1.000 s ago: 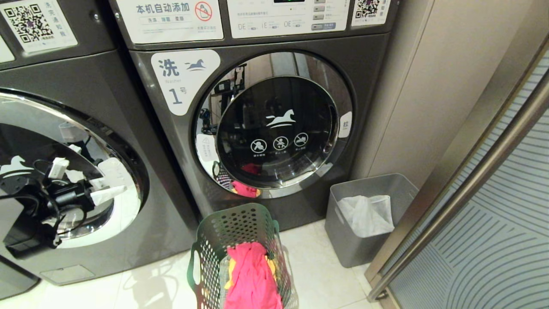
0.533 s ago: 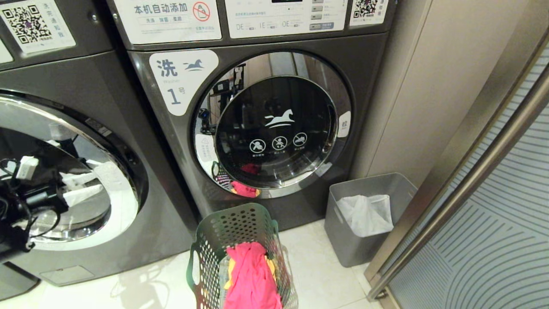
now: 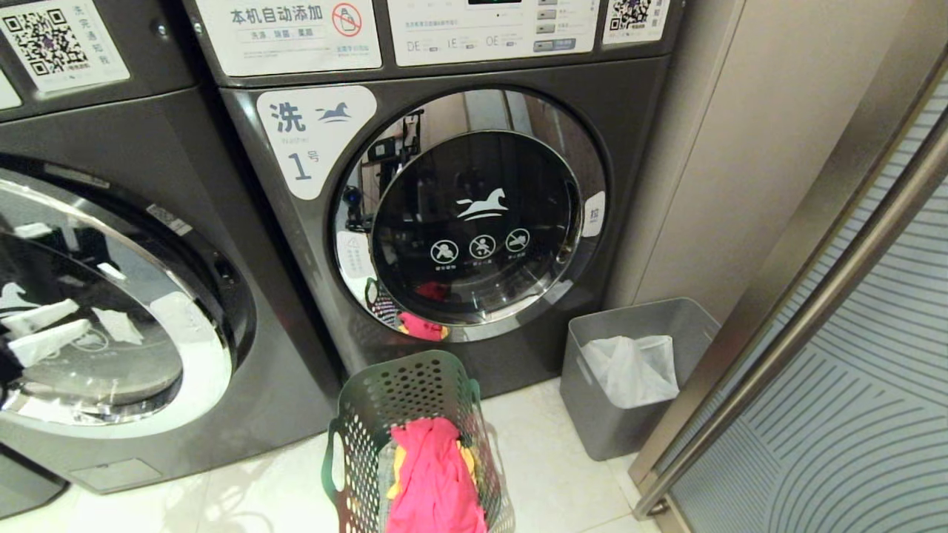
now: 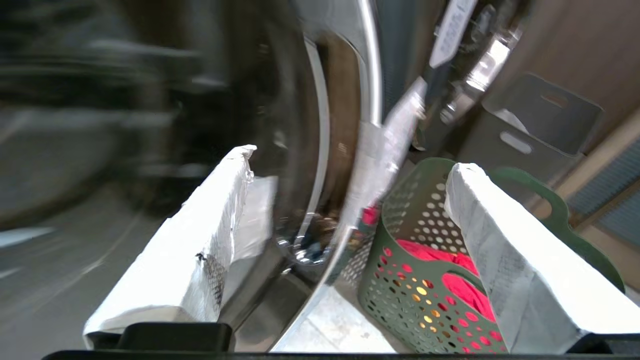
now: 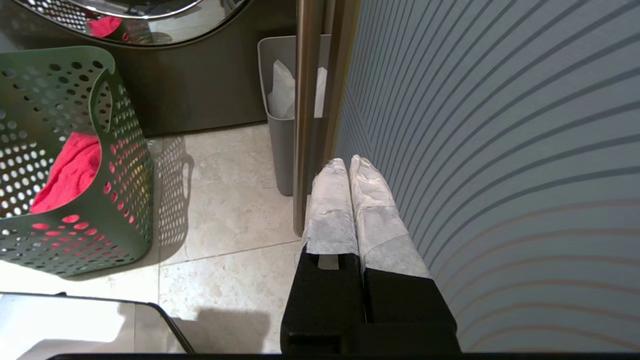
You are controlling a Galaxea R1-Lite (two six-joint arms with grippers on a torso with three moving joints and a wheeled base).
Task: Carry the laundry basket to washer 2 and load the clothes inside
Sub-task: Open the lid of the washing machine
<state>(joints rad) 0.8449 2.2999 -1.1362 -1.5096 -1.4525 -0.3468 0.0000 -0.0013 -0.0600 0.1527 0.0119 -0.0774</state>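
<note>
The basket [image 3: 415, 444] is set on the floor [image 3: 548, 474] before washer 1 [image 3: 474, 215], with pink clothes [image 3: 433, 474] inside. Washer 2's door [image 3: 96, 311] is seen ajar at the left. The left end effector [image 4: 345, 250] is held wide open beside that door, empty. The right end effector [image 5: 349, 167] is closed, parked near the sliding door [image 5: 500, 150].

pale tiled floor [image 3: 563, 474] under laundry basket [image 3: 370, 414] and grey bin [image 3: 592, 414]

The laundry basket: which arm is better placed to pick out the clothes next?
Probably left: the left gripper is open facing the laundry basket; the right gripper is shut beside the striped panel.
</note>
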